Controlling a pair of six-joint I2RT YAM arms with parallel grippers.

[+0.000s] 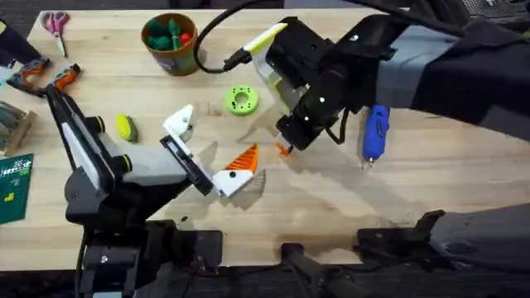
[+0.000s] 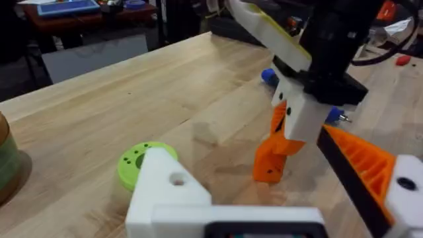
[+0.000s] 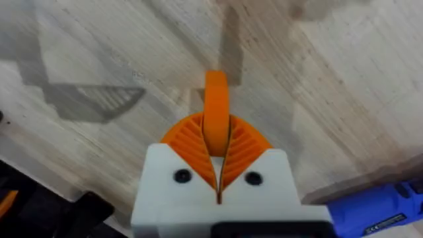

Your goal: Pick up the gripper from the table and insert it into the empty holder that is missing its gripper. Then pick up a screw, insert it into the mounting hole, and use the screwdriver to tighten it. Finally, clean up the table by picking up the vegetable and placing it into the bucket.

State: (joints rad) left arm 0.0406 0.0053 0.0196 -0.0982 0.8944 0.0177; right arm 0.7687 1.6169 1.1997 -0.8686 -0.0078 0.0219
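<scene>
Clamped between the right hand's (image 3: 217, 173) orange ribbed pads, the small orange plastic wedge-shaped gripper (image 3: 216, 111) points down at the counter, well right of the open left hand's (image 1: 207, 147) white blocky empty holder (image 2: 169, 188).

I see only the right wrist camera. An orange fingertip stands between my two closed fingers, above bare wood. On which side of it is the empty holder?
Observer: In the overhead view the empty holder is to the left of your orange fingertip. It is the white finger base on the left arm.
Operator: Is the left gripper open or closed?
Observer: The left gripper is open. Its other finger already carries an orange pad, which is the part nearest to your fingertip.
Operator: Does anything lie on the way?
Observer: A green disc lies on the table farther back than the open gap. It seems to be off the straight path.
</scene>
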